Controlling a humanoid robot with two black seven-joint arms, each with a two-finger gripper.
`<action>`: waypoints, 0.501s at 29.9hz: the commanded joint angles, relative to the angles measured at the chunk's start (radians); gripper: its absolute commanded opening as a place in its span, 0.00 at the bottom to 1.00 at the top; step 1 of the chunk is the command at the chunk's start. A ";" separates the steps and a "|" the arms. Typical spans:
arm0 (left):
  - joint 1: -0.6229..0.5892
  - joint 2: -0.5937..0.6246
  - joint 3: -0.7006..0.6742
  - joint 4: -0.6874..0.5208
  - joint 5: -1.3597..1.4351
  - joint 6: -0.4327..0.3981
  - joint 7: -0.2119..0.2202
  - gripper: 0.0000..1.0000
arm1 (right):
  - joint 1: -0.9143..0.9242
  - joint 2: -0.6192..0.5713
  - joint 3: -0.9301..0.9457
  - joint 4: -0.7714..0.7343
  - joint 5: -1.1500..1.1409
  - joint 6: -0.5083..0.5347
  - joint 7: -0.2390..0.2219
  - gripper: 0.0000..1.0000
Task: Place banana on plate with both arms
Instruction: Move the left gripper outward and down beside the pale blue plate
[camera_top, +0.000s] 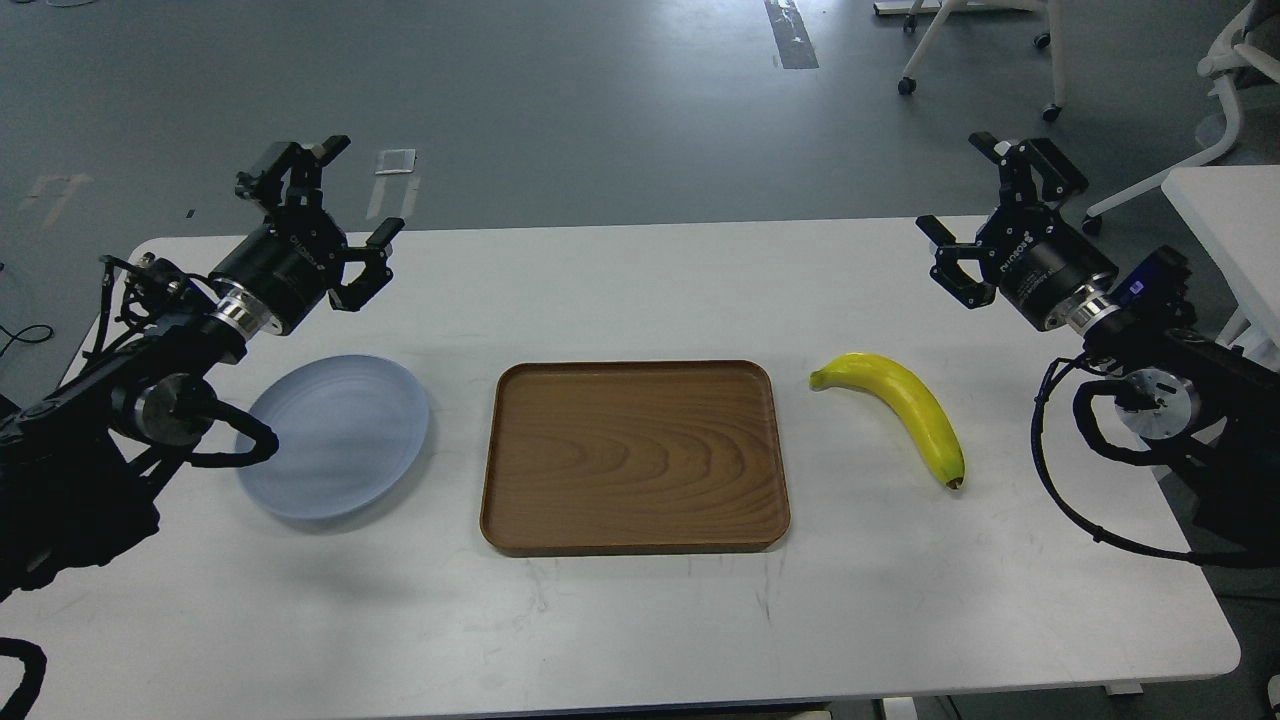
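Note:
The yellow banana (905, 410) lies on the white table (640, 620), right of the wooden tray, stem tip toward the tray and dark end toward me. The pale blue-grey plate (335, 435) sits left of the tray and holds nothing. My left gripper (335, 205) is open and empty, raised behind and left of the plate. My right gripper (975, 195) is open and empty, raised at the far right, behind and to the right of the banana.
A rectangular brown wooden tray (635, 455) lies in the middle of the table between plate and banana. A second white table (1225, 220) and chair legs (975, 50) stand at the far right, off my table.

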 joint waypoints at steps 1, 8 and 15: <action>-0.034 0.090 0.003 -0.048 0.102 0.000 -0.007 0.99 | 0.002 -0.001 0.000 0.001 0.000 0.000 0.000 0.99; -0.090 0.309 0.000 -0.273 0.580 0.000 -0.078 0.99 | 0.002 0.001 0.000 0.001 0.000 0.000 0.000 0.99; -0.077 0.462 0.008 -0.465 1.111 0.000 -0.078 0.99 | 0.000 -0.001 -0.002 0.001 -0.002 0.000 0.000 0.99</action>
